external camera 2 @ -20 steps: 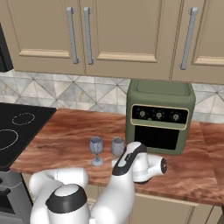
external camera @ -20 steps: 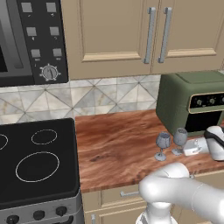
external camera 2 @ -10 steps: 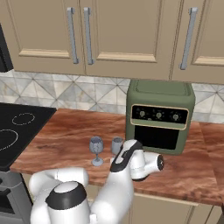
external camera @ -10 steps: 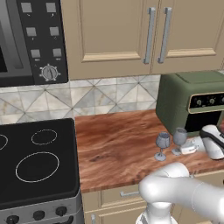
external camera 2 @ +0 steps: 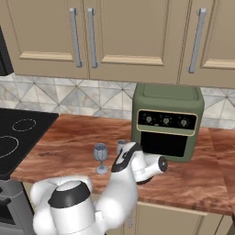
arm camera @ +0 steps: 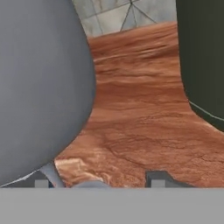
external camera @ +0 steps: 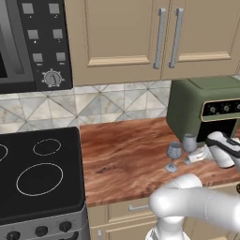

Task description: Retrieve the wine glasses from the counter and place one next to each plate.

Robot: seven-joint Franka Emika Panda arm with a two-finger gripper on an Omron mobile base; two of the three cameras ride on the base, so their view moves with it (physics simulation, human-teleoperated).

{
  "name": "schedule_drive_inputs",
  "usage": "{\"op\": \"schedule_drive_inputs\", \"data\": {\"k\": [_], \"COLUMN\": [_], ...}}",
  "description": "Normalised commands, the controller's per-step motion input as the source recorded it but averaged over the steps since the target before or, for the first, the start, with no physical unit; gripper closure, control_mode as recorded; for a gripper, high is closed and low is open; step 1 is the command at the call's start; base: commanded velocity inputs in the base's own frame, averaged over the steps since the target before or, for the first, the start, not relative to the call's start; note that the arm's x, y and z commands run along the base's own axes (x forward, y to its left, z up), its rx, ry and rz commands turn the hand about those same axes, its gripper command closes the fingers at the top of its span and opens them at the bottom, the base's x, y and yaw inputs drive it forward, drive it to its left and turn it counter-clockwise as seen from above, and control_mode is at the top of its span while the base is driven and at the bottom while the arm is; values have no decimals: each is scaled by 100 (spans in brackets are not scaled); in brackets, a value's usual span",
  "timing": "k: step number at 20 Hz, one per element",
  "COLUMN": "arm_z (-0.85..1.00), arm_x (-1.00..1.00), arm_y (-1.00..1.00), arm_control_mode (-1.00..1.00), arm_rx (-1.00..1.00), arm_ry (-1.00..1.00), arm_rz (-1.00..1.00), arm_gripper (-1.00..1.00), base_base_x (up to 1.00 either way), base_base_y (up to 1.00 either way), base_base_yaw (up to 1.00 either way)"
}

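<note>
Of two wine glasses on the bench [external camera: 122, 159], the nearer stood upright, stem vertical, foot down, bowl opening upward; the farther was tipped. The nearer wine glass [external camera: 174, 156] stood apart toward the front edge; the farther wine glass [external camera: 189, 143] was at about 1 o'clock from it in the left base view, just in front of the green toaster oven [external camera: 206, 110]. In the right base view the nearer glass [external camera 2: 101, 157] showed whole, bowl, stem and round foot, while the farther glass [external camera 2: 121, 146] showed merely as a rim at 3 o'clock from it, the rest behind the white arm.

The tool [external camera: 193, 157] lay low beside the farther glass, reaching in from 3 o'clock in the left base view. Its fingers stood apart; whether they pressed the glass, I could not tell. The hand view put a big grey rounded bowl [arm camera: 39, 92] close at 9 o'clock, its stem running down beside the left fingertip [arm camera: 41, 183], which the base views did not resolve. That view also showed the oven's dark side at 3 o'clock and bare wood grain between.

A black cooktop [external camera: 35, 176] lay at 9 o'clock of the bench in the left base view, under a black microwave.
</note>
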Motion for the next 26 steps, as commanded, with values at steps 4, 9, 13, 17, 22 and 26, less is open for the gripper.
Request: {"op": "schedule_drive_inputs", "data": {"k": [4, 9, 13, 17, 22, 26], "arm_z": [-49, -48, -12, 61, 98, 100], "arm_x": [29, 17, -13, -89, -99, -98], "arm_y": [1, -1, -2, -17, -18, 37], "arm_control_mode": [-100, -100, -100, -100, -100, -100], "arm_rx": [0, 1, 1, 7, 6, -1], "arm_ry": [6, 4, 0, -1, -2, -8], "arm_rz": [0, 0, 0, 0, 0, 0], "arm_gripper": [100, 100, 100, 100, 100, 100], "base_base_x": [0, 0, 0, 0, 0, 0], "base_base_y": [0, 0, 0, 0, 0, 0], "base_base_yaw": [0, 0, 0, 0, 0, 0]}}
